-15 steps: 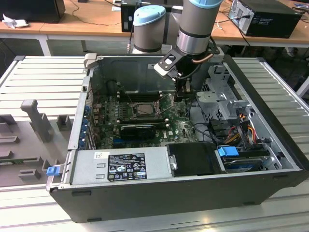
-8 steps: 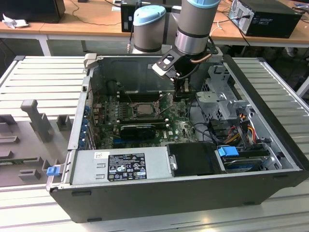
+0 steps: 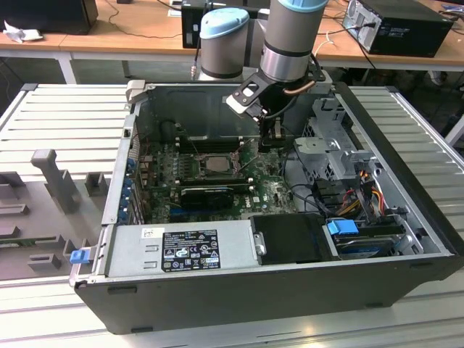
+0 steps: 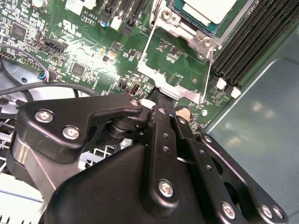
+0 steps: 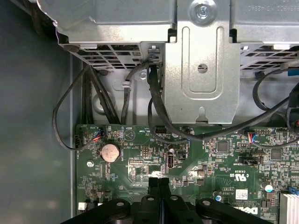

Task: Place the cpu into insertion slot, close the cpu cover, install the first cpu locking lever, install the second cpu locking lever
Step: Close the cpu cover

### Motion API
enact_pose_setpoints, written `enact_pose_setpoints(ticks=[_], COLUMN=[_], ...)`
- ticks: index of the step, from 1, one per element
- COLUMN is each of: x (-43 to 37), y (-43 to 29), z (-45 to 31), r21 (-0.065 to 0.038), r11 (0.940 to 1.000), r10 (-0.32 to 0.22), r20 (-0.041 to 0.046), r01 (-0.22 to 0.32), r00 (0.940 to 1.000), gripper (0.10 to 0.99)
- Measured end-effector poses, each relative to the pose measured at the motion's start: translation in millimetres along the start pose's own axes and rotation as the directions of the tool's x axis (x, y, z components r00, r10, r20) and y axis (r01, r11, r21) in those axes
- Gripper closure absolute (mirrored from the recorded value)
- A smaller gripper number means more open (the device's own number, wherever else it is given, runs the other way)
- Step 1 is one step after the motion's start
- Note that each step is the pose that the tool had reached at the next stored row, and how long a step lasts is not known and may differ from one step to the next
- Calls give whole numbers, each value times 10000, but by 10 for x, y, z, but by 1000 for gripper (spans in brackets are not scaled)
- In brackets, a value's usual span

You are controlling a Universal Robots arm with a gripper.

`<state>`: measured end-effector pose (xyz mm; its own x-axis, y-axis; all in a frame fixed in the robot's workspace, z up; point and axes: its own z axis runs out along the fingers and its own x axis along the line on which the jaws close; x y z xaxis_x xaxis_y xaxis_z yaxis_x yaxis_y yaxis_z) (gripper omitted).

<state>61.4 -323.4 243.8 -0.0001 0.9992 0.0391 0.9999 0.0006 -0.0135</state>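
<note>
Wooden desks with dark boxes are lining the back of the workshop, and in front of them a ribbed grey metal table (image 3: 58, 109) is carrying a large black open computer case (image 3: 217, 297). A grey and pale-blue robot arm (image 3: 290, 43) is reaching down into it. Along the case's near wall a silver power supply (image 3: 181, 250) is showing a black-and-white printed label, too small to make out. A bare metal drive cage (image 5: 201, 70) with looping black cables (image 5: 65, 112) is crowding the space beside the green motherboard (image 4: 93, 46). Long black memory slots (image 4: 247, 37) are running beside the socket.

The black gripper (image 4: 159, 95) is hanging low over the board, its jaws pressed together, tips touching the outer edge of the thin grey metal cpu cover (image 4: 175, 84); I cannot tell whether they are pinching it. The cpu cover is lying swung open off the insertion slot (image 4: 180, 21), with green board showing through its cut-out. The small flat silver-grey cpu (image 4: 205, 9) is sitting in the insertion slot. A round silver coin battery (image 5: 110, 152) is sitting near the board's edge.
</note>
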Motion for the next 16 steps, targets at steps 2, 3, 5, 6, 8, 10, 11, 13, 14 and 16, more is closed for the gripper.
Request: enact_pose_setpoints(ticks=[2, 3, 5, 6, 8, 10, 11, 13, 14, 16], x=[0, 0, 0, 0, 0, 0, 0, 0, 0, 0], y=[0, -1, -2, -4, -12, -33, -39, -45, -48, -52], z=[0, 0, 0, 0, 0, 0, 1, 1, 1, 1], r21=[0, 0, 0, 0, 0, 0, -1, -1, 0, 0], r11=[10000, 10000, 10000, 10000, 10000, 10000, 10000, 10000, 10000, 10000], r10=[0, 1, 1, 2, 0, 0, 0, 0, 0, 0], r20=[0, 0, 0, 0, 0, 0, 0, 0, 0, 0], r01=[0, -1, -1, -2, 0, 0, 0, 0, 0, 0], r00=[10000, 10000, 10000, 10000, 10000, 10000, 10000, 10000, 10000, 10000], gripper=[980, 980, 980, 980, 980, 980, 980, 980, 980, 980])
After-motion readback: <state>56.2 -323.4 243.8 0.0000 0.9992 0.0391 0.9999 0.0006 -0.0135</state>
